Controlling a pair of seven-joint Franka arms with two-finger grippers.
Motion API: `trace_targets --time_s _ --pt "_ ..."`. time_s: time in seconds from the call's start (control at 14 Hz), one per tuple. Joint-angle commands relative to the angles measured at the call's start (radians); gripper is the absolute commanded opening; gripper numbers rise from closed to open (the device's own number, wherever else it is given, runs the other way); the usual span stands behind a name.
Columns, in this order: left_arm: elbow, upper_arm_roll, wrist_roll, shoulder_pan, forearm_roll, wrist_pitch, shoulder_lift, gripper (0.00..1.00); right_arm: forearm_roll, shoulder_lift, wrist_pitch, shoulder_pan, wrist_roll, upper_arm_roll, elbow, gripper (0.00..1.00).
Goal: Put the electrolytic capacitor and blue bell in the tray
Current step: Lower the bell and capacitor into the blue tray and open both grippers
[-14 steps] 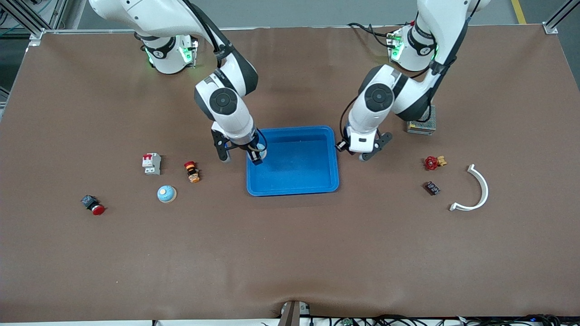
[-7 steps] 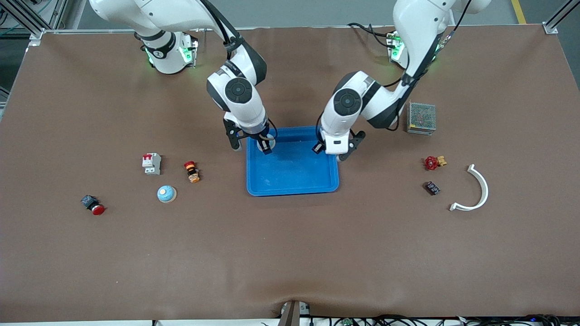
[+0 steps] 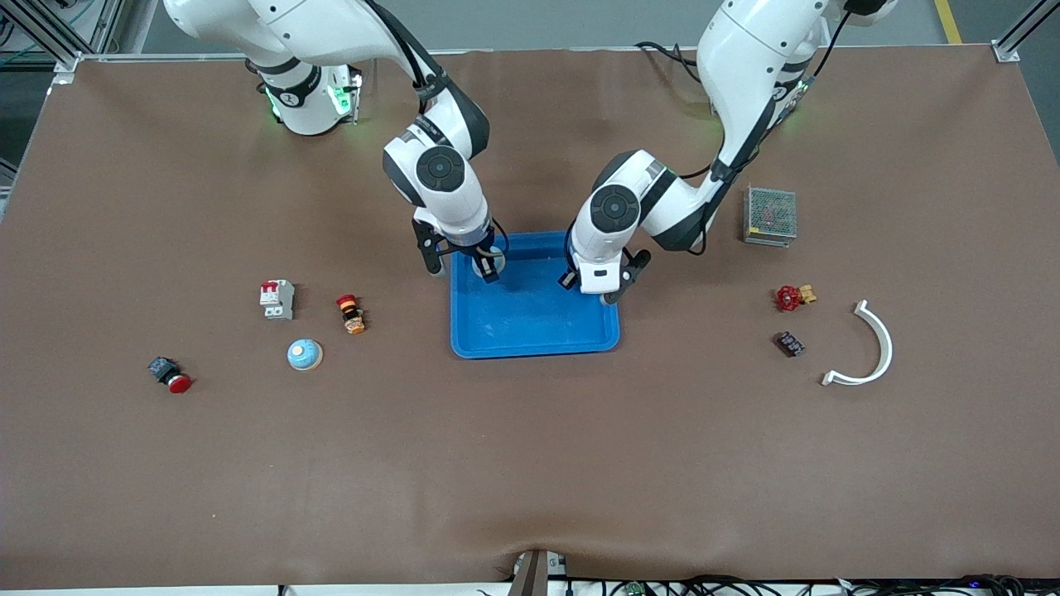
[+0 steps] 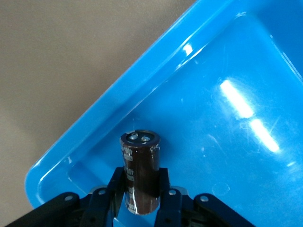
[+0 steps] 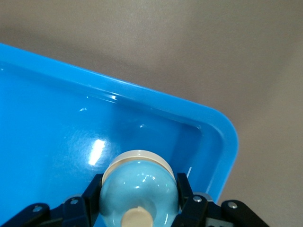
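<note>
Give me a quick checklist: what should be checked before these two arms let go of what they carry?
1. Left gripper has its jaws shut on the electrolytic capacitor: ok.
2. Right gripper has its jaws shut on the blue bell: ok.
3. Capacitor is over the tray, inside its rim: ok.
4. Bell is over the tray, near a corner but inside the rim: ok.
5. The two grippers are apart, at separate ends of the tray: ok.
6. How high each part hangs above the tray floor: cannot tell.
</note>
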Motion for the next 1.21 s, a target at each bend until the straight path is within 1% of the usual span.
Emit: trace_targets --time_s 0.0,0.07,0.14,0.21,0.28,0.43,0.64,0.78,0.85,0.93,1.0,1.14 --pt "0.037 0.002 -0.014 -0.006 0.007 -0.005 0.030 0.07 -0.012 0.021 0.039 0.010 0.017 -0.010 -0.001 0.00" --pt "0.043 0.002 -0.014 -0.006 0.007 -0.005 0.038 0.21 -0.012 0.022 0.042 0.010 0.017 -0.010 -0.001 0.00" --pt "0.043 0.004 -0.012 -0.006 0.009 -0.006 0.036 0.54 -0.012 0.025 0.043 0.010 0.017 -0.010 0.001 0.00" --pt "0.044 0.007 -0.012 -0.006 0.009 -0.009 0.033 0.92 -0.013 0.027 0.045 0.010 0.017 -0.010 0.001 0.00" --pt "0.044 0.007 -0.012 -0.006 0.013 -0.014 0.026 1.00 -0.022 0.033 0.045 0.010 0.017 -0.010 0.002 0.00" --pt "0.047 0.008 -0.012 0.006 0.021 -0.024 -0.011 1.00 -0.030 0.041 0.046 0.008 0.017 -0.010 0.002 0.00" --pt "0.069 0.014 0.000 0.060 0.023 -0.130 -0.097 1.00 -0.036 0.050 0.065 0.005 0.017 -0.010 0.002 0.00" --pt "0.095 0.014 0.046 0.098 0.055 -0.228 -0.146 1.00 -0.036 0.049 0.062 0.003 0.019 -0.010 0.002 0.00" --pt "0.100 0.014 0.093 0.121 0.058 -0.268 -0.163 1.00 -0.035 0.049 0.060 -0.004 0.020 -0.010 0.002 0.18" --pt "0.095 0.016 0.132 0.155 0.061 -0.297 -0.181 1.00 -0.035 0.047 0.059 -0.001 0.022 -0.010 0.004 0.91" --pt "0.084 0.016 0.179 0.195 0.091 -0.320 -0.198 1.00 -0.036 0.047 0.059 0.009 0.029 -0.013 0.005 1.00" --pt "0.080 0.011 0.293 0.282 0.148 -0.372 -0.209 1.00 -0.036 0.045 0.051 0.010 0.026 -0.015 0.018 1.00"
